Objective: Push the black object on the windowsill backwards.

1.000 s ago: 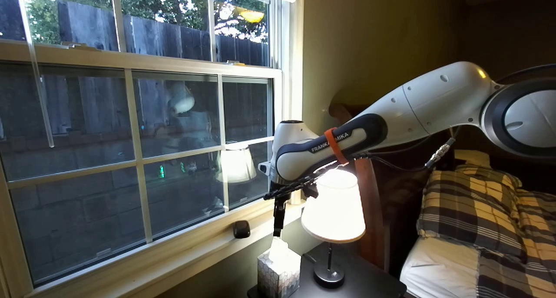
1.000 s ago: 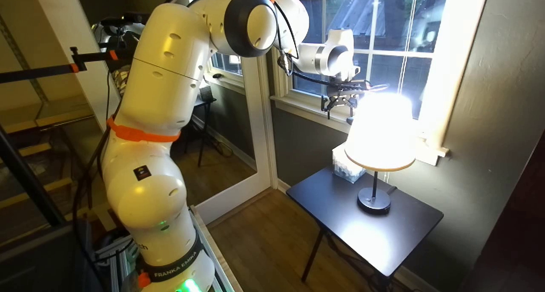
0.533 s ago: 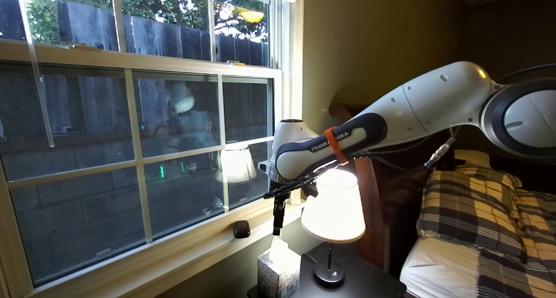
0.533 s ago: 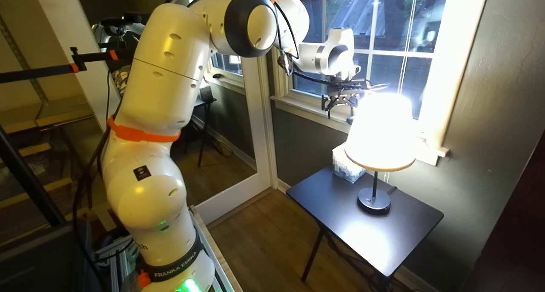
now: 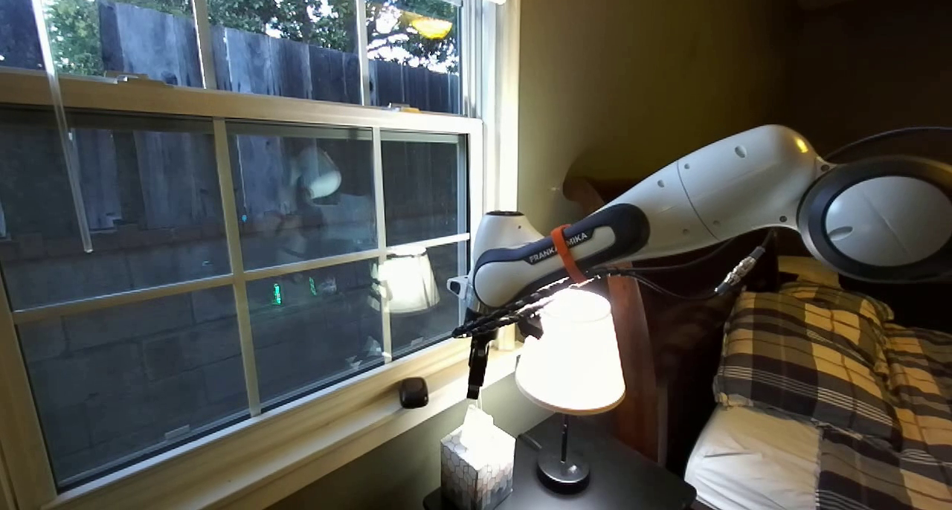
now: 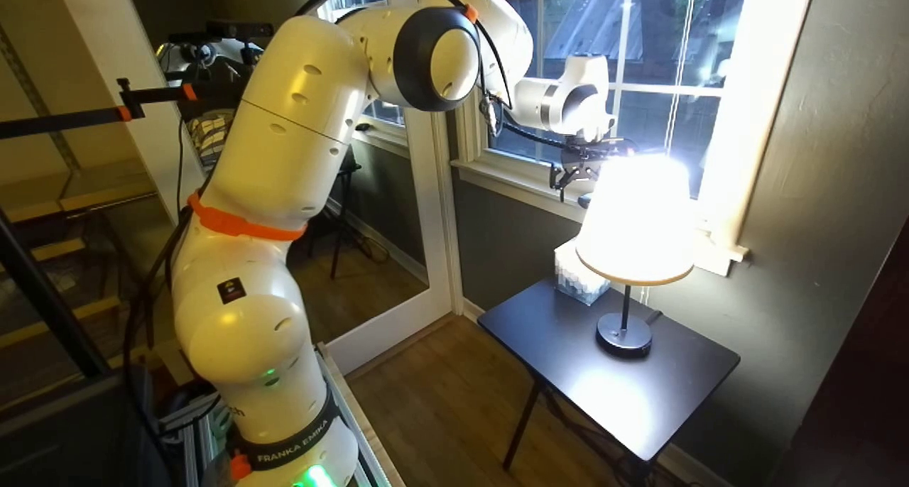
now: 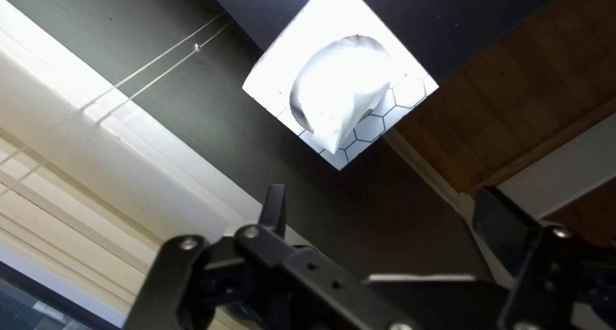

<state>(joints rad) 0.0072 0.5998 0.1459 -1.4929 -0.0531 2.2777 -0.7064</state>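
Wrist view evidence found the gripper [image 7: 380, 197] set wide, its fingertips [image 7: 273, 207] well apart and nothing held between them. Beyond them lay a tissue box [image 7: 332, 94], a strip of wall [image 7: 207, 108] and the cream edge of the windowsill [image 7: 120, 142], with two thin cords [image 7: 154, 61] passing over it.

In an exterior view the gripper pointed down from the arm [image 5: 706, 190], higher than the tissue box and apart from the black object [image 5: 413, 392]. The placing was judged purposeful: from what appeared the room side, the gripper could bear on the object's near face and drive it toward the window [image 5: 297, 235], taken as the sense of "backwards". The spread was judged less apt, since so small a thing might pass between the fingertips; a narrowed pair would give a firmer front. The tissue box and lit lamp [image 5: 571, 361] stood on the side table [image 5: 625, 473], judged close enough to the likely path to forbid a careless sweep.

As to condition, the black object sat on the windowsill in both exterior views, untouched. It was small, rounded at the corners and dark throughout, with a faint sheen on its face. The lamp's shade [image 6: 635, 221] crowded its outline in an exterior view, and the wrist view gave no certain sight of it. Its gap to the window could not be determined.
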